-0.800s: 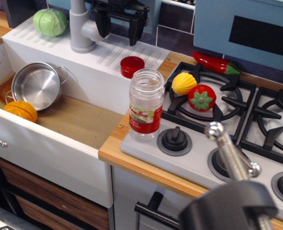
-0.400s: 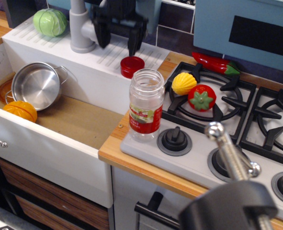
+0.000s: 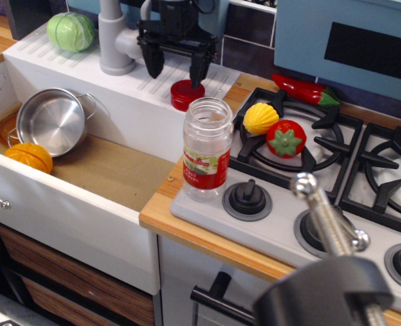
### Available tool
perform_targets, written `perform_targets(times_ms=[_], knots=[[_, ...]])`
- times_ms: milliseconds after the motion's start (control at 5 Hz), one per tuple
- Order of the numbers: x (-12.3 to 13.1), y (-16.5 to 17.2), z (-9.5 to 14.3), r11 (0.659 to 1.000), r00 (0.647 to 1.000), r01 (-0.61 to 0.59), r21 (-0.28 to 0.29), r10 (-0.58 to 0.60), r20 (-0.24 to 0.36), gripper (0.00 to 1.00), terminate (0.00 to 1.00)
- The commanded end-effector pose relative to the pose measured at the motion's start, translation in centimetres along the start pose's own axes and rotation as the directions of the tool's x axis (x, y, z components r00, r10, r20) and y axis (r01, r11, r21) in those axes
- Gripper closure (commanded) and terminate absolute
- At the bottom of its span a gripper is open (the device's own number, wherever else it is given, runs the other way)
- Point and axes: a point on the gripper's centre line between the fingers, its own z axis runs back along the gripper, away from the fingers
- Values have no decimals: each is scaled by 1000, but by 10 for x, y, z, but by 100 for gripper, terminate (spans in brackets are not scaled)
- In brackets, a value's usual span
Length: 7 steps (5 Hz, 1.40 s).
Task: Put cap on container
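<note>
Nearest to us, a blurred dark clamp [image 3: 326, 292] with a shiny metal rod [image 3: 327, 212] fills the lower right corner, in front of the container. We see the container [image 3: 207, 148], a clear jar with a red, white and green label, standing upright and uncapped on the grey front edge of the toy stove [image 3: 207, 210], just left of a black control knob [image 3: 247, 197]. To the container's left, down in the sink basin [image 3: 98, 170], a steel pot [image 3: 51, 121] leans on its side with an orange toy [image 3: 28, 156] just in front of it. To the container's right and a little behind it, a yellow toy [image 3: 260, 117] and a red toy tomato [image 3: 285, 138] with a green star top sit touching on the burner grate [image 3: 292, 129]. Directly behind the container, the cap [image 3: 187, 94] lies flat on the white ridged tabletop [image 3: 85, 64] at the back of the sink. We find the gripper [image 3: 176, 73] just above the cap, its black fingers [image 3: 199, 70] spread apart and pointing down, the right one close to the cap's far edge; we cannot tell whether it touches. Farther back from the container stand a grey faucet base [image 3: 113, 37], a green cabbage toy [image 3: 70, 31] at far left, and a red chili pepper [image 3: 303, 89] at right.
</note>
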Motion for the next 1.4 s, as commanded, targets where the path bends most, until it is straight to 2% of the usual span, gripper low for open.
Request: perform_targets(times_ms=[0,200,400,600,800,1000,1200], knots=[[13,-4,3,1000,998,1,-13,0,64,0,0],[17,-5,-6,1000,999,0,16,-1,54,0,0],[20,-9,1,1000,999,-29,10,29,27,100,0],[14,-13,33,997,999,-48,-61,48,-2,100,0],[-13,-23,57,999,995,-19,-45,14,-94,100,0],[-33,-31,70,998,991,0,-55,-7,-130,100,0],[-50,-39,90,994,993,24,-109,-37,-113,100,0]])
